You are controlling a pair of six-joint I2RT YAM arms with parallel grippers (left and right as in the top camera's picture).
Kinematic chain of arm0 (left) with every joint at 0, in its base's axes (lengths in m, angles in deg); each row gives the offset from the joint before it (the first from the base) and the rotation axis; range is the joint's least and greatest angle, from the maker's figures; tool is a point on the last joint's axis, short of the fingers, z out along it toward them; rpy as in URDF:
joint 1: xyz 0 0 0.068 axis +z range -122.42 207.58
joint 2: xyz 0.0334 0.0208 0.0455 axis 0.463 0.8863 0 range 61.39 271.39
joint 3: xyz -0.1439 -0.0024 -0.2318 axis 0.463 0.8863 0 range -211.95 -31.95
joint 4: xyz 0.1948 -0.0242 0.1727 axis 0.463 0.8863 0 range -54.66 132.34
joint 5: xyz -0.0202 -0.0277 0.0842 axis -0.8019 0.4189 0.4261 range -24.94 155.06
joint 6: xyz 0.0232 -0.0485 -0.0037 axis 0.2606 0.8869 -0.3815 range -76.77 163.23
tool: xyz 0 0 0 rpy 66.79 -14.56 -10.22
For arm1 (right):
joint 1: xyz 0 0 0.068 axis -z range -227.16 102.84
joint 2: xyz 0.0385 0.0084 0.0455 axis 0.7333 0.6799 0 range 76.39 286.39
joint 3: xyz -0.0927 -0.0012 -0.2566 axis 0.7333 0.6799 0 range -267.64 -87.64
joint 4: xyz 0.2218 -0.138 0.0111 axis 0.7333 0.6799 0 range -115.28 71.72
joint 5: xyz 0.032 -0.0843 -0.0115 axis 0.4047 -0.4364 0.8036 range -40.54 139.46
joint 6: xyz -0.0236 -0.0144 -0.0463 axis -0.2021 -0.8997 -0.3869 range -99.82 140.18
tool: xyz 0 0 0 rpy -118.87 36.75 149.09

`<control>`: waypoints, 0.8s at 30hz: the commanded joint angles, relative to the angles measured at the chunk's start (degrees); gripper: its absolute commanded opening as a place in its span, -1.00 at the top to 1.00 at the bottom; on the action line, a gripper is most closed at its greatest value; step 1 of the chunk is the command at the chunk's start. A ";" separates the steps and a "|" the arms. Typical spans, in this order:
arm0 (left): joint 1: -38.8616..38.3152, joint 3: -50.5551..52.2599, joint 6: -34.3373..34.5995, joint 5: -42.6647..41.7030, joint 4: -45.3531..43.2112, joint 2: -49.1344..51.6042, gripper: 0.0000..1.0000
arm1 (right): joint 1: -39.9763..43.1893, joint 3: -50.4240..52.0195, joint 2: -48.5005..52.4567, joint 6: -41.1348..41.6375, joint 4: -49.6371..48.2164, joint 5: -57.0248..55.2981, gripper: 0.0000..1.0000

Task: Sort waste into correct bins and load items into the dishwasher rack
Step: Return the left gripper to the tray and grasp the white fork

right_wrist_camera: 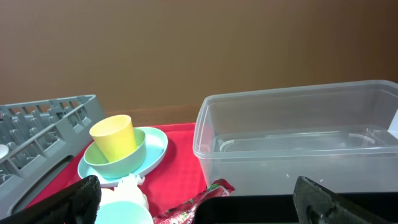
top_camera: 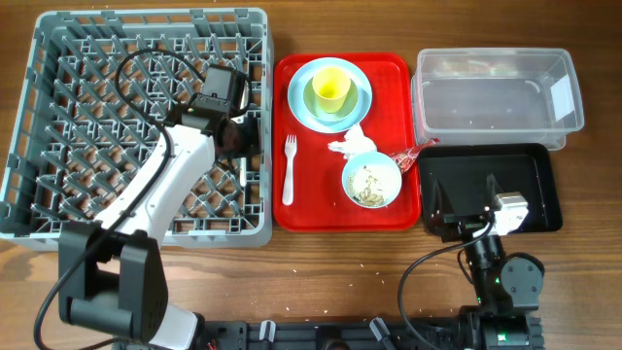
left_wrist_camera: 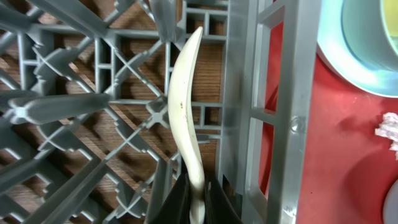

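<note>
My left gripper (left_wrist_camera: 196,205) is shut on the handle of the white spoon (left_wrist_camera: 185,106) and holds it inside the grey dishwasher rack (top_camera: 58,58), close to its right wall (left_wrist_camera: 283,112). In the overhead view that gripper (top_camera: 236,134) is over the rack's right side. On the red tray (top_camera: 311,209) lie the white fork (top_camera: 289,167), a yellow cup (top_camera: 330,89) in a light green bowl on the blue plate (top_camera: 296,97), the white napkin (top_camera: 350,144), a blue bowl (top_camera: 371,181) with crumbs, and the red wrapper (top_camera: 408,156). My right gripper (right_wrist_camera: 196,199) is open over the black tray (top_camera: 530,165).
The clear tub (top_camera: 496,92) stands behind the black tray at the right, and it also shows in the right wrist view (right_wrist_camera: 298,137). The wooden table (top_camera: 321,272) shows in front of the red tray.
</note>
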 commanded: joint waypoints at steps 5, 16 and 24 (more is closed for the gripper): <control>0.26 -0.11 1.97 -0.61 -0.39 2.25 0.56 | -0.33 0.07 -0.15 -0.79 -0.20 0.02 -0.99; -7.10 -0.46 8.04 -3.39 3.32 -15.69 0.84 | -0.33 0.07 -0.15 -0.79 -0.20 0.02 -1.00; -25.33 -0.46 17.05 14.91 -4.00 1.20 0.41 | -0.33 0.07 -0.15 -0.79 -0.20 0.02 -0.99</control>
